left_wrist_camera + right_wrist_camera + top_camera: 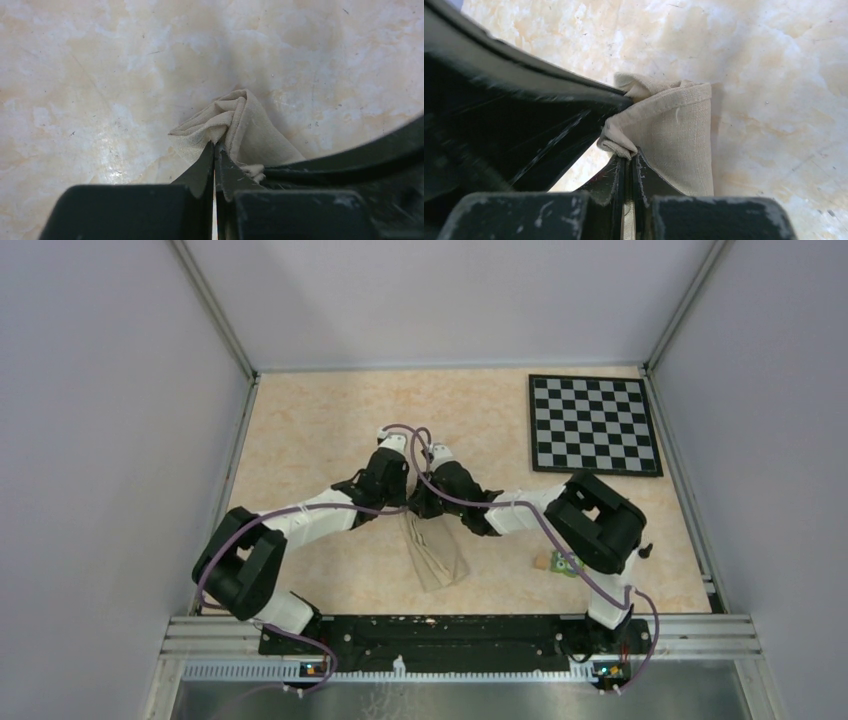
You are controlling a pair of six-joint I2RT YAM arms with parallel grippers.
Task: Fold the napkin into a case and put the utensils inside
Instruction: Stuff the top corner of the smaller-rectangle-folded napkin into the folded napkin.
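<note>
a: what does this panel show?
b: the left gripper point(215, 150) and the right gripper point(628, 156), each clamped on a bunched edge of the napkin point(436, 558). they meet close together at mid-table, and the cloth trails toward the bases as a narrow folded strip.
a: how is the fold best handled?
b: probably by moving both pinches evenly, level and taut, so the layers neither slip nor twist.
a: is anything inside the cloth?
b: nothing shows between the folds; the utensils appear in no view. a chessboard point(594, 424) and a green block point(563, 565) lie to the right.
</note>
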